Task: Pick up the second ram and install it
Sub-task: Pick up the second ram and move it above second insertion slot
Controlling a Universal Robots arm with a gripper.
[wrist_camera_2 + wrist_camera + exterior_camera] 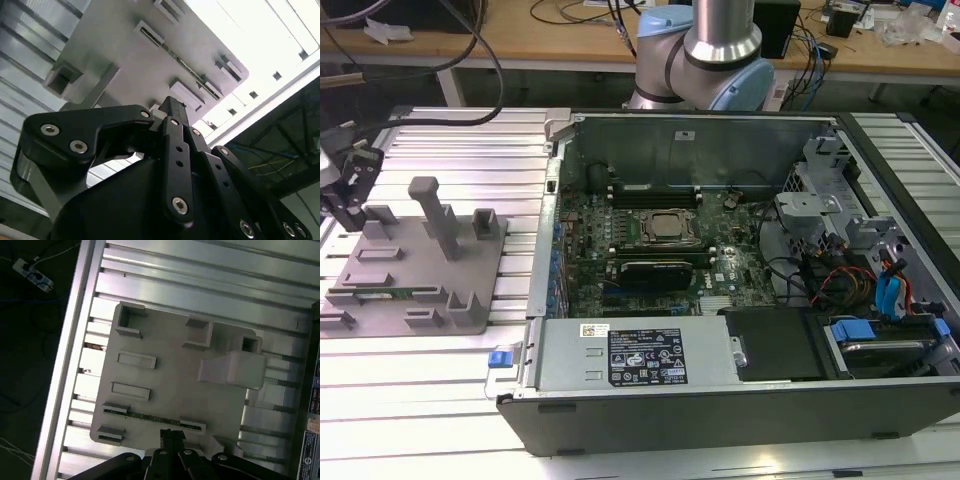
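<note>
The fingers [166, 435], seen pressed together and empty near the second ram [150, 416], were judged to need spreading and centring over its length.

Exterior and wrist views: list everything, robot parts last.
plate: one, grey, on the table, exterior view's left.
ram: one, green, lying in a plate slot.
table: one, silver, slotted, under plate and case.
case: one, dark, open, centre.
card: one, black, on the case's board.
power strip: one, white, off the table.
arm: one, silver and blue, behind the case.
gripper: one, black, over the plate's edge near the ram.
</note>
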